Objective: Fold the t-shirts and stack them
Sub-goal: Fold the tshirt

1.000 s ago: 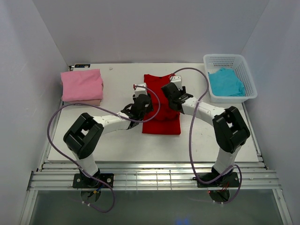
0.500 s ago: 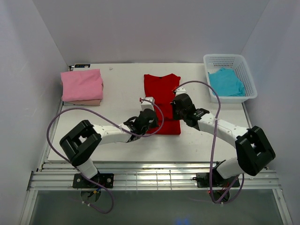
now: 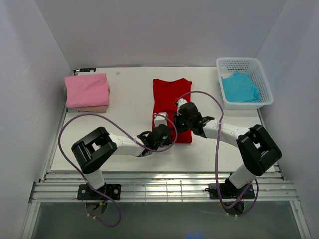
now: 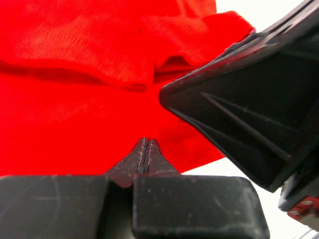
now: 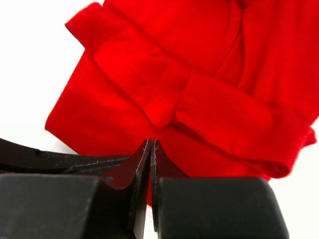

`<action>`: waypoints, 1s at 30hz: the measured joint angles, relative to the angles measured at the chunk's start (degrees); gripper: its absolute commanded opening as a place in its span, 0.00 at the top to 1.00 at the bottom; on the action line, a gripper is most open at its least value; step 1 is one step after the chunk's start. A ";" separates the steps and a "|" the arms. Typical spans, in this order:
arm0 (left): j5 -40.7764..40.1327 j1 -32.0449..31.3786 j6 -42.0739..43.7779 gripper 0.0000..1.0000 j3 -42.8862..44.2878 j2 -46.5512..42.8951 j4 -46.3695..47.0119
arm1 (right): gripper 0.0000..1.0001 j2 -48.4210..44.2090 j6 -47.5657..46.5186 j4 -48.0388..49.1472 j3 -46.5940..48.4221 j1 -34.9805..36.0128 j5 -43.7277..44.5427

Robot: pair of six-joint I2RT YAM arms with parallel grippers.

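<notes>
The red t-shirt [image 3: 172, 94] lies folded into a long strip in the middle of the table. Both grippers meet over its near end. My left gripper [image 3: 167, 132] is shut, its tips [image 4: 144, 142] pressed into the red cloth [image 4: 75, 99] close to the hem. My right gripper [image 3: 177, 123] is shut too, its tips [image 5: 150, 144] on the red cloth [image 5: 199, 74], with red showing in the slit between them. The two grippers almost touch. A pink t-shirt [image 3: 87, 89] lies folded on a beige one [image 3: 89, 108] at the far left. A turquoise t-shirt [image 3: 240, 87] sits in the basket.
The white lattice basket [image 3: 239, 60] stands at the far right corner. Purple cables loop above both arms near the shirt. White walls close in the table on three sides.
Both grippers have shut. They came down from the shirt's middle to its near end, and the right gripper then slid left until it was close beside the left one.
</notes>
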 measured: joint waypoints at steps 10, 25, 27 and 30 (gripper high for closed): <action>-0.09 -0.68 -2.40 1.00 -1.16 2.73 2.49 | 0.92 2.08 1.31 1.51 -1.14 0.20 -2.10; -3.89 -4.31 -6.86 1.00 -4.83 2.80 7.96 | 0.92 10.01 1.29 0.26 3.74 0.66 1.25; -4.96 -5.33 -7.91 1.00 -5.66 2.80 9.01 | 0.92 11.85 0.50 -1.22 6.71 0.70 3.32; -5.90 -7.21 -9.84 1.00 -7.15 2.80 10.93 | 0.92 14.60 -1.27 -3.26 11.26 0.59 7.43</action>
